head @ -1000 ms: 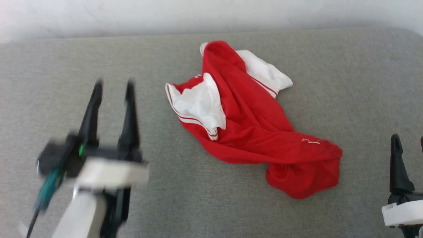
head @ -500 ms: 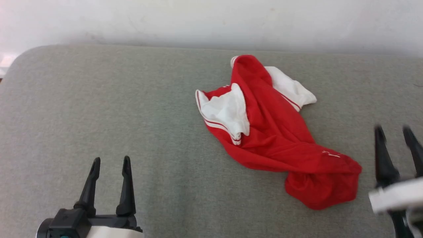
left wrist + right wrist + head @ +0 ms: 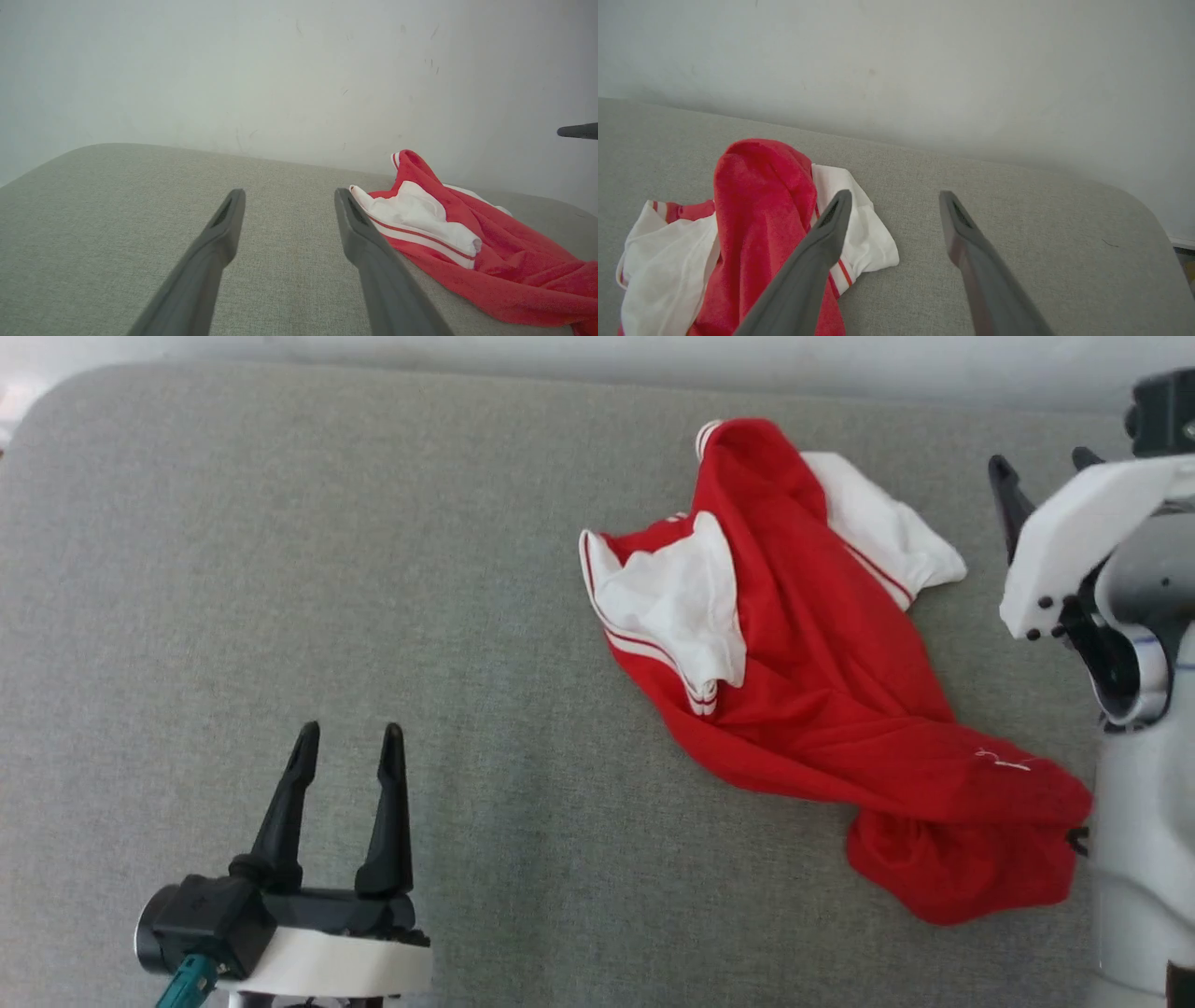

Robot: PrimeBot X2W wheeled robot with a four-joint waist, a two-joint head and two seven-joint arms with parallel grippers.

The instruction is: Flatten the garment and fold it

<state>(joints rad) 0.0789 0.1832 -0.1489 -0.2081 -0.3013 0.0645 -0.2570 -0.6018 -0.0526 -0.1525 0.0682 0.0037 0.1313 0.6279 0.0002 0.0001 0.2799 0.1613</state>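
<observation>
Finding the garment (image 3: 822, 709) crumpled on the grey padded bench (image 3: 280, 569), red body twisted, white sleeves bunched at its far end. Keeping the left hand (image 3: 350, 730) wide and empty, well apart to the garment's left. Holding the right hand (image 3: 894, 193) equally wide and empty, near the far white sleeve, on its right.

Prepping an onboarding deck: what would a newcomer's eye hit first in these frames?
The garment, bright red with white sleeves, lies crumpled right of centre on the grey padded surface. The left gripper stands open at the lower left of the head view, well apart from it. The right gripper, also open and empty, hangs at the right edge near the far white sleeve.
</observation>
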